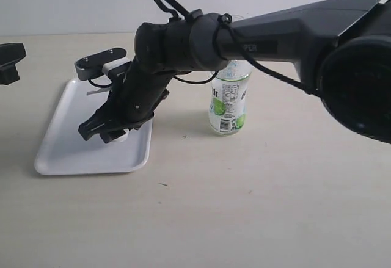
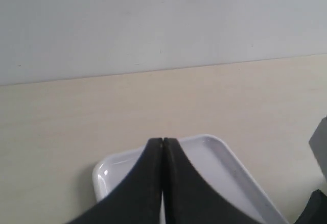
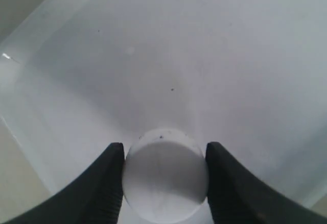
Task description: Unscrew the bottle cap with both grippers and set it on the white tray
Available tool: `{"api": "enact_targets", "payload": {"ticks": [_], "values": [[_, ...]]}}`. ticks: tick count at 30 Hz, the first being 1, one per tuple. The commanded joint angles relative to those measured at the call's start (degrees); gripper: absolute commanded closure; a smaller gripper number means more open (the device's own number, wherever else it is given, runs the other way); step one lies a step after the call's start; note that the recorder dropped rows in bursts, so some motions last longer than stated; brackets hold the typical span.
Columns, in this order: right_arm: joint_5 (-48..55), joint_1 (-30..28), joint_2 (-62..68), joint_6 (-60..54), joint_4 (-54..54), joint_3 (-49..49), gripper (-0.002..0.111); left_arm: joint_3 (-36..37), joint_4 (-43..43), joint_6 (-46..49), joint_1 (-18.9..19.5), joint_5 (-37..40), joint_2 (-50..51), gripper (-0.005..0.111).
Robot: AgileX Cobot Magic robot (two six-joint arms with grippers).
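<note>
The white bottle cap (image 3: 164, 178) sits between the two black fingers of my right gripper (image 3: 164, 148), which is shut on it. That gripper (image 1: 113, 135) has reached across to the left and holds the cap (image 1: 121, 137) low over the white tray (image 1: 61, 152); whether the cap touches the tray I cannot tell. The bottle (image 1: 229, 106) stands upright to the right of the tray, its neck hidden behind the right arm. My left gripper (image 2: 162, 141) is shut on nothing, its jaws pressed together, and it (image 1: 9, 63) hangs at the far left beyond the tray (image 2: 219, 157).
The right arm (image 1: 293, 33) stretches across the scene above the bottle. Its grey-white camera block (image 1: 101, 60) hangs over the tray's far end. The tray floor (image 3: 179, 55) around the cap is bare. A pale wall backs the beige table.
</note>
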Motion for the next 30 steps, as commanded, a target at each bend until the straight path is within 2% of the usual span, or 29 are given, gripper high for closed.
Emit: {"api": "enact_targets", "payload": {"ticks": [1, 2, 4, 9, 11, 13, 15, 16, 17, 18, 22, 25, 28, 30], "values": [[-1.2, 0.1, 1.2, 0.0, 0.9, 0.0, 0.055, 0.3, 0.4, -0.4, 0.1, -0.9, -0.7, 0.107], [-1.7, 0.1, 1.0, -0.7, 0.9, -0.1, 0.029, 0.3, 0.4, -0.4, 0.1, -1.1, -0.7, 0.107], [-1.3, 0.1, 0.6, -0.7, 0.9, -0.7, 0.017, 0.3, 0.4, -0.4, 0.1, -1.1, -0.7, 0.107], [0.9, 0.1, -2.7, -0.7, 0.9, -3.1, 0.022, 0.3, 0.4, -0.4, 0.1, -1.5, -0.7, 0.107], [2.0, 0.1, -5.2, -1.0, 0.7, -4.2, 0.027, 0.3, 0.4, -0.4, 0.1, -1.5, -0.7, 0.107], [3.6, 0.1, -10.3, -1.0, -0.3, -5.2, 0.040, 0.3, 0.8, -0.4, 0.1, -1.5, -0.7, 0.107], [5.0, 0.1, -17.4, 0.4, -4.7, -5.2, 0.058, 0.3, 1.1, -0.4, 0.1, -1.5, -0.7, 0.107], [6.8, 0.1, -22.5, 2.9, -9.7, -5.2, 0.070, 0.3, 1.8, -0.5, 0.1, -1.5, -0.7, 0.107], [7.8, 0.1, -24.9, 5.0, -13.5, -5.2, 0.077, 0.3, 2.1, -0.5, 0.1, -1.5, -0.7, 0.107], [10.9, 0.1, -28.7, 10.3, -21.7, -5.2, 0.088, 0.3, 3.0, -0.6, 0.1, -1.9, -0.7, 0.107], [19.7, 0.1, -39.2, 22.7, -44.0, -1.3, 0.108, 0.3, 5.4, -0.8, 0.1, -4.6, -0.7, 0.107], [17.3, 0.1, -46.7, 27.1, -48.8, 6.9, 0.108, 0.3, 7.3, -2.1, 0.1, -6.6, -0.7, 0.107], [9.5, 0.1, -58.1, 35.6, -53.8, 20.9, 0.108, 0.3, 9.5, -2.4, 0.1, -9.6, -0.7, 0.107], [7.7, 0.1, -62.9, 40.6, -57.9, 26.7, 0.108, 0.3, 9.8, -2.4, 0.1, -10.1, -0.7, 0.107]]}}
